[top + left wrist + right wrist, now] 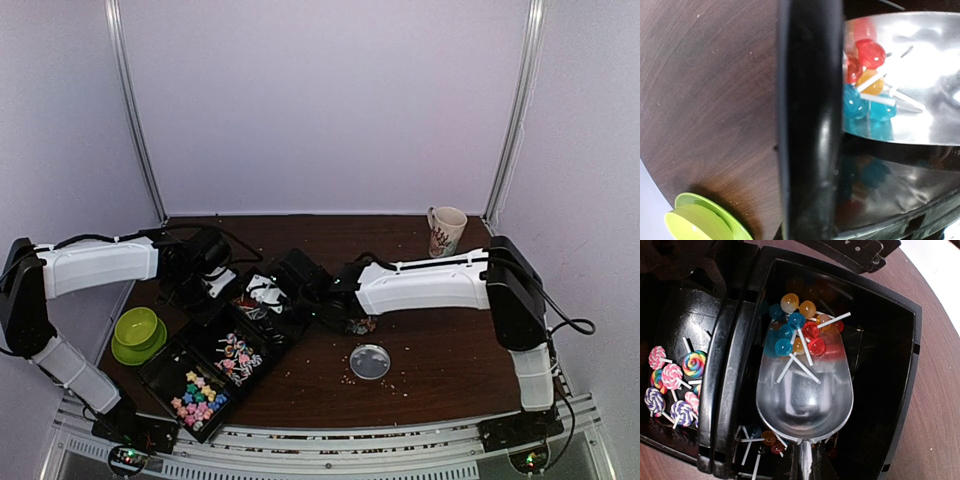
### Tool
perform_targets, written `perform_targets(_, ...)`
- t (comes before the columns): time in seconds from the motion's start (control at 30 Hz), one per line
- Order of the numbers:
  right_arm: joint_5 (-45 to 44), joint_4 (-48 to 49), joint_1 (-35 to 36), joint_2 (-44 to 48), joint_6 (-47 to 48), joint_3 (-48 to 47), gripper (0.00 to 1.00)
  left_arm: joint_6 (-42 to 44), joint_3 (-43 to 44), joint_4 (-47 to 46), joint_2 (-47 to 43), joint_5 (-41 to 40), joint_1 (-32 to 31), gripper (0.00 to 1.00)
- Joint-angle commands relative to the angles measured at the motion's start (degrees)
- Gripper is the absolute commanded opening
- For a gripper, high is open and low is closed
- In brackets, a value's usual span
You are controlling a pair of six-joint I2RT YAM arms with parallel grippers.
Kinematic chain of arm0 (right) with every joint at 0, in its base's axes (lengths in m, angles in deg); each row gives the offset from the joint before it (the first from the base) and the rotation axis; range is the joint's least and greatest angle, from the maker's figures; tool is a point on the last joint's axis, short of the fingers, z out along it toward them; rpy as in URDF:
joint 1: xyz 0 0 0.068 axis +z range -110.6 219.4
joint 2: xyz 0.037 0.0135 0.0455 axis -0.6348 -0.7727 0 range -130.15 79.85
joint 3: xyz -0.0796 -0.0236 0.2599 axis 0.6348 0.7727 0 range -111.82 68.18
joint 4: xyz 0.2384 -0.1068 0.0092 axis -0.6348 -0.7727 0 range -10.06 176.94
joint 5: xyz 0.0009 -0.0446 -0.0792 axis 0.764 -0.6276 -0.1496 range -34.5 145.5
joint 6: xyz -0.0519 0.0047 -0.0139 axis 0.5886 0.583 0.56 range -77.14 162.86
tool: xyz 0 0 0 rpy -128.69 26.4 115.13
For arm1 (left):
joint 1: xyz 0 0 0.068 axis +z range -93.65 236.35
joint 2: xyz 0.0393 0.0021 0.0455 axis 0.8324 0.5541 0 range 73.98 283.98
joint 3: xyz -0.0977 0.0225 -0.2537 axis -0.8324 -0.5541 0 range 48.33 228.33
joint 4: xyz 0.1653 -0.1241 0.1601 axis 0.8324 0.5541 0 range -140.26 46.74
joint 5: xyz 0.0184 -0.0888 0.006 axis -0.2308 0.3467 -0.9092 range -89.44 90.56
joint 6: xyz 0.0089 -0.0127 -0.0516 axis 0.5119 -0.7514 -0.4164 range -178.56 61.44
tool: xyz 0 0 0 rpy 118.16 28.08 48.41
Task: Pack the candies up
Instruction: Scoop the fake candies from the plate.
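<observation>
Scoop (pixel 805 400): one, metal, closest to the right wrist lens. Its handle runs back into the right gripper (pixel 318 298), whose jaws are clamped narrow on it. The scoop's bowl lies inside the tray (pixel 727 390), in the compartment directly ahead of that gripper.

Ball lollipops (pixel 796 320): about twelve, heaped at the scoop's front end, in blue, orange and red, with white sticks pointing back toward the handle. Three or four more lie loose on the compartment floor under the scoop's heel.

Swirl lollipops (pixel 694 364): seven counted, with possibly one more partly hidden. They lie in the next compartment to the scoop's left, across the divider wall.

Pastel candies (pixel 197 395): one heap in the tray compartment farthest from the scoop, toward the arm bases. They are too small to count.

Left gripper (pixel 214 278): at the tray corner across from the scoop, jaws closed down narrow. Its own view shows the tray wall filling the centre. Whether the jaws pinch that wall cannot be told.

Other items:
- One green bowl (pixel 137 328) sits on one green plate (pixel 125 355), near the left gripper on its base side.
- One clear round dish (pixel 370 361) rests on the table (pixel 440 350), near the right gripper on its base side.
- One mug (pixel 446 230) stands well beyond the right arm
</observation>
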State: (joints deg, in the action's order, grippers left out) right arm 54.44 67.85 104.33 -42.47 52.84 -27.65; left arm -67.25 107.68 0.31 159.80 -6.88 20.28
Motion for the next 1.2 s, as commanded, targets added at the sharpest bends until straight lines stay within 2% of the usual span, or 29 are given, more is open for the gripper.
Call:
perform_targets(0.0,7.6,7.3,0.8,-2.6,0.4,5.3,0.0,0.4,1.9,-10.6,-2.8,8.9,-0.7,0.0)
perform_targets(0.5,11.4,30.1,-0.3,1.5,-2.6,20.6,0.0,-0.1,1.6,-11.6,-2.9,13.0,1.4,0.0)
perform_targets(0.73,11.5,41.6,-1.4,7.2,-4.5,28.9,0.0,-0.4,1.6,-11.5,-2.3,14.1,2.4,0.0)
perform_targets(1.17,8.4,51.1,-2.5,15.0,-4.6,38.2,0.0,-0.7,1.8,-10.5,-1.4,11.9,2.9,0.0)
